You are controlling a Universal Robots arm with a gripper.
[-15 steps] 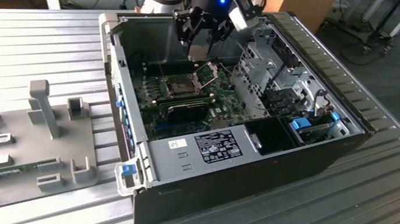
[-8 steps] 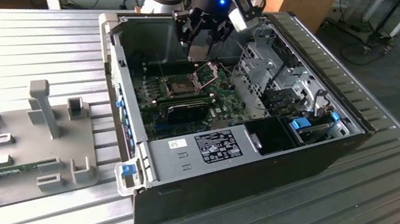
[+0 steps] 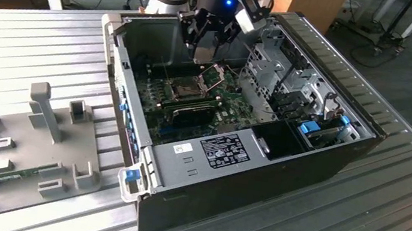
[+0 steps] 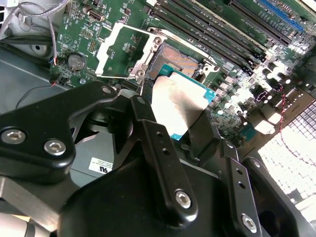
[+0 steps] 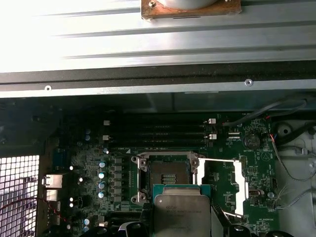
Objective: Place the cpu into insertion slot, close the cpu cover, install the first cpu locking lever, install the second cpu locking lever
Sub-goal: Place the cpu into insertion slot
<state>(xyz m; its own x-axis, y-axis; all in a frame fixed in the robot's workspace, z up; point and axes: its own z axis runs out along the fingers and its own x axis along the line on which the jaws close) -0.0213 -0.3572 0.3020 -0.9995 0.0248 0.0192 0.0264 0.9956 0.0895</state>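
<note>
One small flat square chip with a dull silver-grey metal top, the cpu (image 4: 180, 101), is pinched by two opposite edges between the black fingers (image 4: 153, 143). They are closed only to the chip's width, which leaves its underside free for the socket. Just beyond the fingers lies the square dark insertion slot (image 4: 181, 57), uncovered; the chip looks held above it, not seated. The thin silver window-frame cpu cover (image 4: 106, 52) lies folded open beside the slot, clear of the fingers, on the green circuit board (image 5: 256, 168).
</note>
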